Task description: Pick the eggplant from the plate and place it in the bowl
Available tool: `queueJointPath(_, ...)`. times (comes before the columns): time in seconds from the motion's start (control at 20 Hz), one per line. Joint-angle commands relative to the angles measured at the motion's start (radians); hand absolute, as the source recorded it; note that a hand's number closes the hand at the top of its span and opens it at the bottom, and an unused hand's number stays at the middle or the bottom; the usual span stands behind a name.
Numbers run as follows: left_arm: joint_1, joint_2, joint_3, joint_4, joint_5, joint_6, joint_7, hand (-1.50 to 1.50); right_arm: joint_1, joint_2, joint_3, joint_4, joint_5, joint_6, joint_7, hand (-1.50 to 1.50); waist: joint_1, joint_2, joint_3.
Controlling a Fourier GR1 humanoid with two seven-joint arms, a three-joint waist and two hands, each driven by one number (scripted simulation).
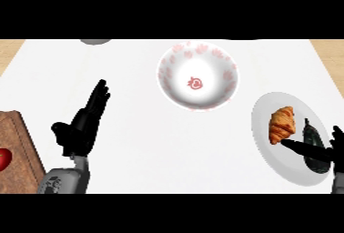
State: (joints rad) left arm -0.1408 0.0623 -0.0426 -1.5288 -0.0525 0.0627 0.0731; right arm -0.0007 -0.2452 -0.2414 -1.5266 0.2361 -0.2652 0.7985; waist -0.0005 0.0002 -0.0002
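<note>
Fingers of the right robot hand (314, 152) lie across the dark eggplant (312, 136) on the plate (275, 157), whether curled I cannot tell; a croissant (282, 124) sits just left. Beyond-left stands the bowl (197, 75) (red emblem, no legible writing). Left robot hand (84, 123) rests open.

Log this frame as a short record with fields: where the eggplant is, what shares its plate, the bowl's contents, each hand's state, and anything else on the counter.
eggplant: dark eggplant lying on the white round plate, right side
plate also holds: golden croissant
bowl: white bowl with red pattern, nothing inside
right hand: right hand over the eggplant, fingers extended, not closed round it
left hand: left hand open, resting, fingers up
left edge: brown wooden board with a red item
</note>
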Motion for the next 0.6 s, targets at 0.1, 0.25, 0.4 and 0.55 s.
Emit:
queueJointPath(0.1, 0.064, -0.007, -0.024, -0.103, -0.014, 0.003, 0.041, 0.0, 0.013, -0.005, 0.032, 0.064, 0.06, 0.026, -0.005, -1.5, 0.002, -0.001, 0.0)
queueJointPath(0.25, 0.019, 0.005, 0.024, -0.034, 0.012, -0.019, 0.0, 0.0, 0.035, 0.031, 0.016, 0.043, 0.015, 0.033, -0.047, -1.5, -0.001, -0.001, 0.0)
queueJointPath(0.4, 0.04, -0.006, -0.014, -0.103, -0.004, -0.012, 0.06, 0.0, -0.038, 0.016, 0.021, 0.151, -0.006, 0.073, -0.122, 1.5, 0.004, -0.001, 0.001)
queueJointPath(0.55, 0.016, -0.022, -0.023, -0.066, -0.014, -0.001, 0.047, 0.0, -0.037, 0.009, 0.105, 0.201, 0.054, 0.118, -0.201, 1.5, 0.013, 0.002, 0.001)
